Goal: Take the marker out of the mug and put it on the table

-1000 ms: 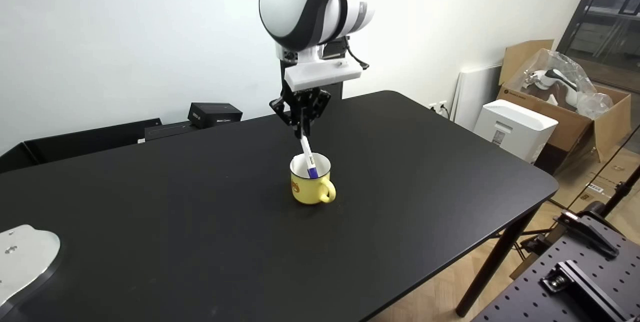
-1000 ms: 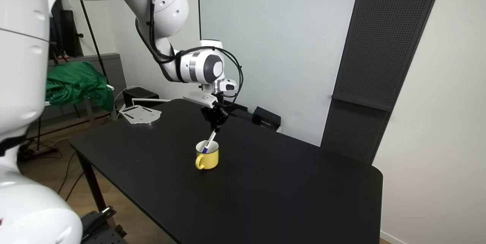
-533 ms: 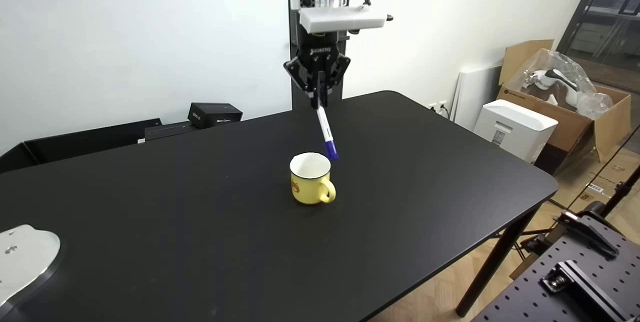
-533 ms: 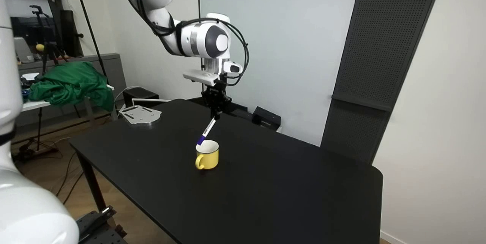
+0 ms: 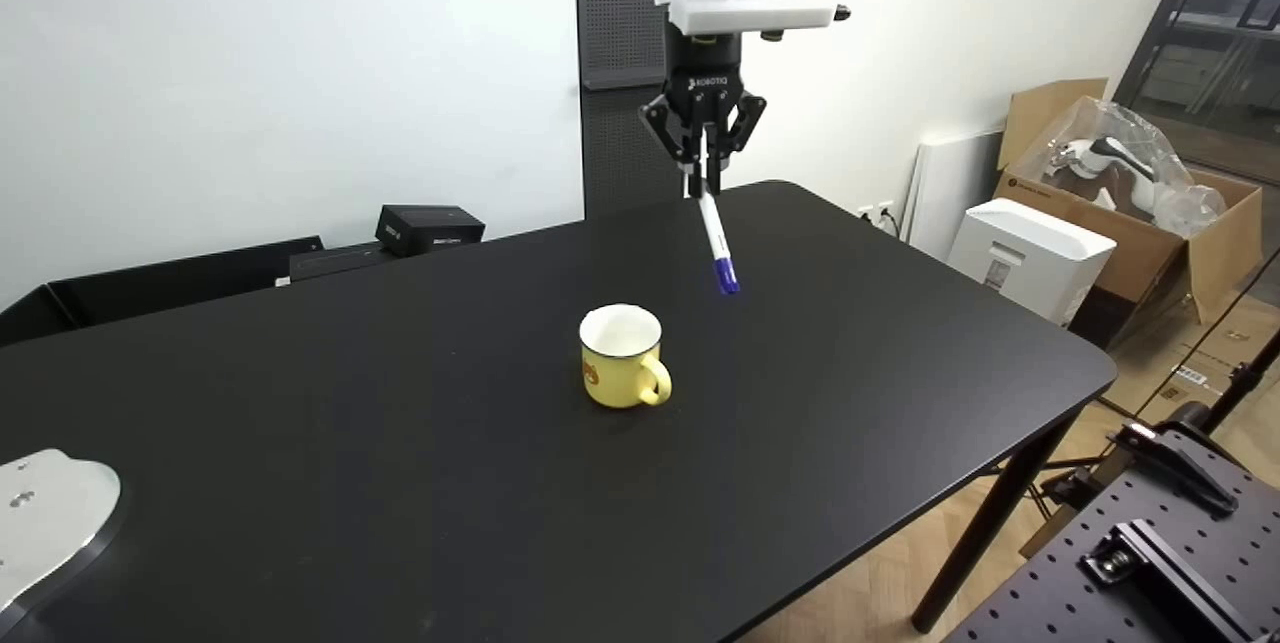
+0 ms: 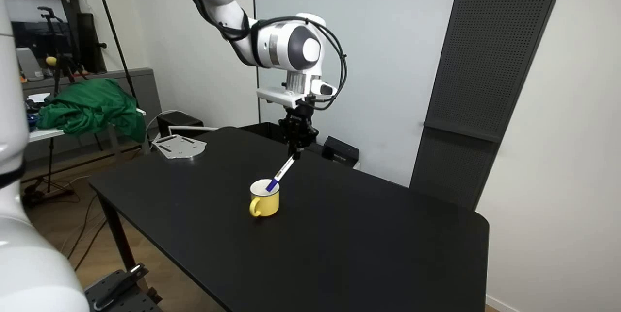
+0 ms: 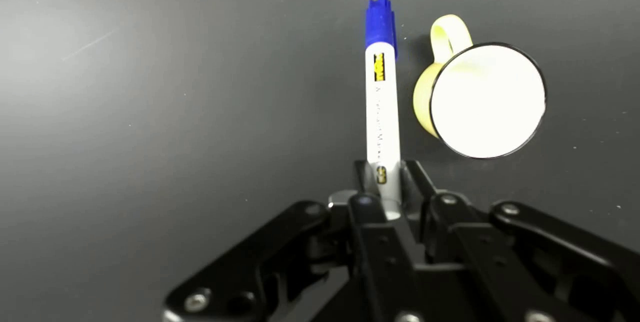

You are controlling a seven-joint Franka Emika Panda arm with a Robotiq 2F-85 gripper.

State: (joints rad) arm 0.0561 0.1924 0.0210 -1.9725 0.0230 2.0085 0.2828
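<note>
Black-rimmed yellow mug [image 7: 480, 101]: blocks me low on the right of the claw [image 7: 385, 177] in the wrist view.
Blue-capped marker [image 7: 382, 106]: fills the claw's gap and slants down past it, so its cap is my lowest point.
Black table [image 7: 200, 86]: open for me to pass over on the claw's left.
Black box [image 5: 430, 231]: by the table's edge, well apart from the claw.

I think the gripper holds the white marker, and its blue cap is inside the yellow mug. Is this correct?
Not quite: the wrist view shows the blue cap outside the yellow mug. The gripper does hold the white marker.
</note>
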